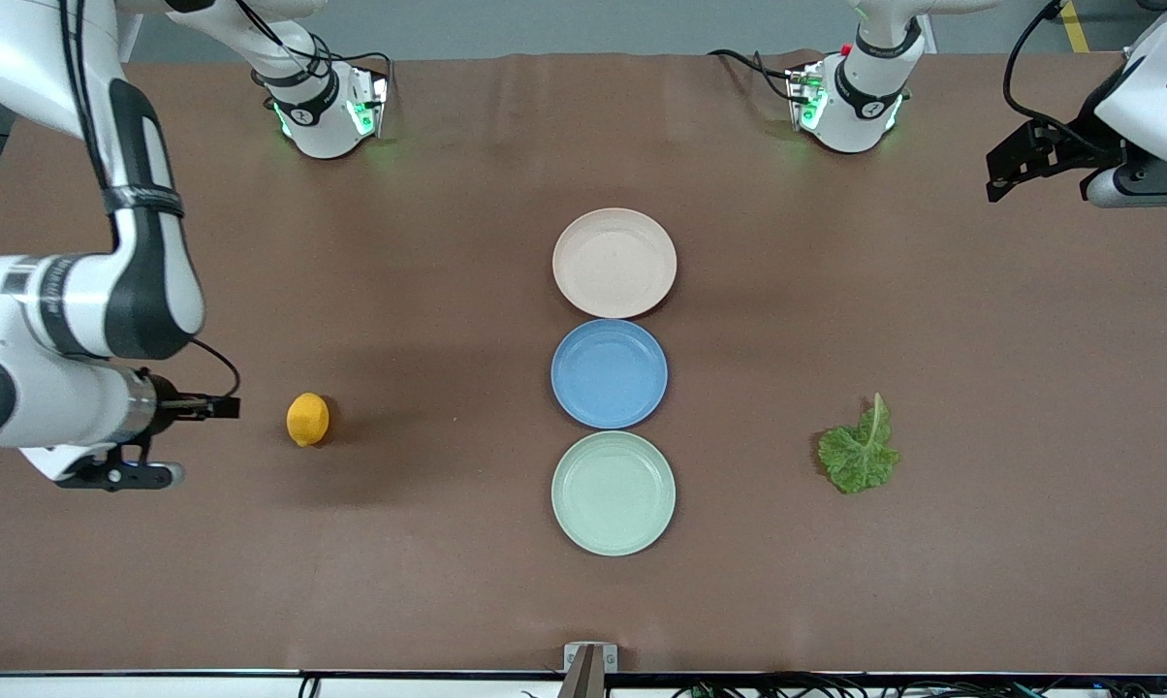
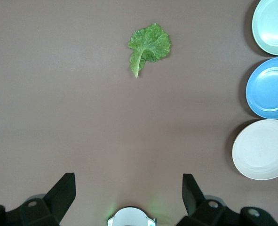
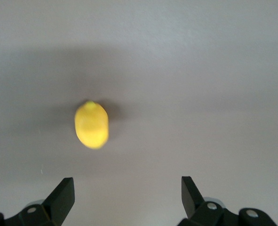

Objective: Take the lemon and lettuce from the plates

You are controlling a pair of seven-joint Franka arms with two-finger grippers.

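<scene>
Lemon and lettuce on bare tabletop, plates empty.
Lemon [image 1: 307, 419] lies toward the right arm's end; lettuce [image 1: 860, 449] toward the left arm's end. Beige plate [image 1: 615, 262], blue plate [image 1: 609, 373], mint plate [image 1: 613, 492] line the tabletop's middle. Right gripper [image 3: 128, 197] and left gripper [image 2: 129, 194] hang with jaws released, grasping nothing.

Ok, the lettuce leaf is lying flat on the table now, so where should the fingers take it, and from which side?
Probably the pale stem rib of the lettuce, which points toward the robots' bases. It looks like the firmest part; the crinkled blade lies flat and would likely tear or slip. Come straight down from above with the left gripper, open, fingers either side of the stem. No plate crowds it.
</scene>
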